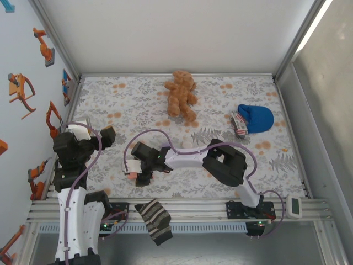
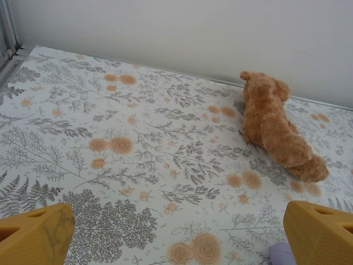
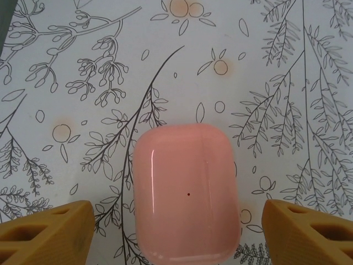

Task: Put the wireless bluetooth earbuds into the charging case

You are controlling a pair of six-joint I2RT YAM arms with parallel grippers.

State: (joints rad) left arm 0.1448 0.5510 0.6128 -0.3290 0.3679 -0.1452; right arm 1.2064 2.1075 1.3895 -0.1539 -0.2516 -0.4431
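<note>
Right tool (image 3: 179, 221) spread astride closed charging case (image 3: 186, 190), left tool (image 2: 179, 223) facing teddy (image 2: 273, 130)

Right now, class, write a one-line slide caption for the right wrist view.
The pink case lies on the floral table, between the open jaws of the right gripper.

worktop (image 1: 138, 110): floral-print cover | far centre: teddy (image 1: 181, 95) | right: blue cloth item (image 1: 257, 117), striped item (image 1: 239, 123) touching its left side | near, left of centre: pink case (image 3: 186, 193)
</note>
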